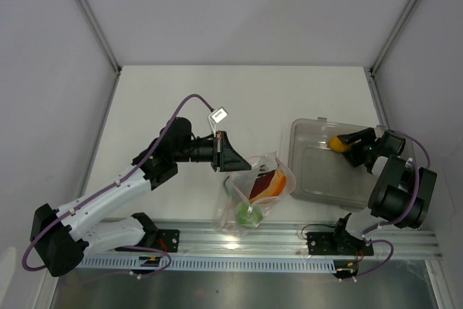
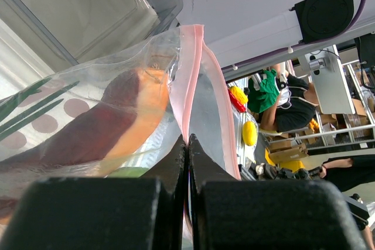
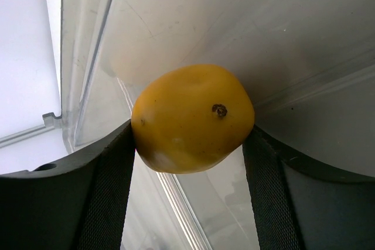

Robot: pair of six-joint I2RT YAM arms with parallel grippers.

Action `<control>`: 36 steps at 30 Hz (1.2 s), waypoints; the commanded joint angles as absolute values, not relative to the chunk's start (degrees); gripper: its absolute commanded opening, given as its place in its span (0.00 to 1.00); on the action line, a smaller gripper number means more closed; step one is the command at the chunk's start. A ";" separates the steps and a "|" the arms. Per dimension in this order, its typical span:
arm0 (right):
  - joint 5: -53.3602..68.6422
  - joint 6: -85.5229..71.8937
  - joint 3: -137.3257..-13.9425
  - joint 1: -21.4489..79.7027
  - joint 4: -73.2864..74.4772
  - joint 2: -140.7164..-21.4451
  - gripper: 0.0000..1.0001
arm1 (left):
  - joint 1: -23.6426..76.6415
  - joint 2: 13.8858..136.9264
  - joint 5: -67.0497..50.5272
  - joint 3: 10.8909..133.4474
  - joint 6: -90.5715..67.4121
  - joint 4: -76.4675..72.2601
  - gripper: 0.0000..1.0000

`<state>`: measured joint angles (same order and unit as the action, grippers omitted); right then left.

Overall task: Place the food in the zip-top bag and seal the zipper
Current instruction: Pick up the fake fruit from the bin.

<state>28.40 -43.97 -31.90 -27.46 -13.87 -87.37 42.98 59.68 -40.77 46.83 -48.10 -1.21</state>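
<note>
Status: packing partly done, sealing not started

- Crinkly clear zip-top bag (image 1: 226, 215) lies on the white surface (image 1: 181, 92), centre front, between the two arms
- Inside the bag: reddish-brown oblong toy slice with orange edge (image 1: 266, 184) and green round toy fruit (image 1: 248, 215)
- Left end effector (image 2: 187, 143) is clenched flat on the bag's mouth edge, pinching the thin pink-red zipper strip (image 2: 187, 68). The strip's two sides stand apart above the pinch, so the mouth is open
- Yellow-orange round toy fruit (image 3: 193, 118) is not yet bagged. It sits in the far half of the rigid clear rectangular tray (image 1: 318, 179), well apart from the bag
- Right end effector (image 1: 349, 142) has its fingers on either side of this fruit, and both pads look to be touching it. Judged a grasp; whether the fruit is off the tray floor, cannot tell
- Left to do, by my reading: carry the yellow-orange fruit into the open mouth, then press the zipper shut along its length
</note>
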 commanded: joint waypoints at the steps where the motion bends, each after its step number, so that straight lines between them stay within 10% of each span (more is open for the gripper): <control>1: 27.24 -42.19 -31.82 -27.25 -11.78 -87.19 0.47 | 42.45 59.15 -41.66 46.85 -48.87 -3.52 0.01; 6: 27.16 -41.31 -31.73 -27.25 -9.67 -84.39 0.23 | 42.45 58.80 -41.40 46.58 -48.78 -2.99 0.01; 20: 25.93 -37.88 -29.79 -27.16 2.35 -62.34 0.01 | 42.36 58.10 -40.26 45.09 -48.60 -2.73 0.01; 36: 31.99 -35.33 -38.31 -17.59 18.10 -44.39 0.00 | 42.36 56.34 -38.76 45.35 -48.16 -0.97 0.01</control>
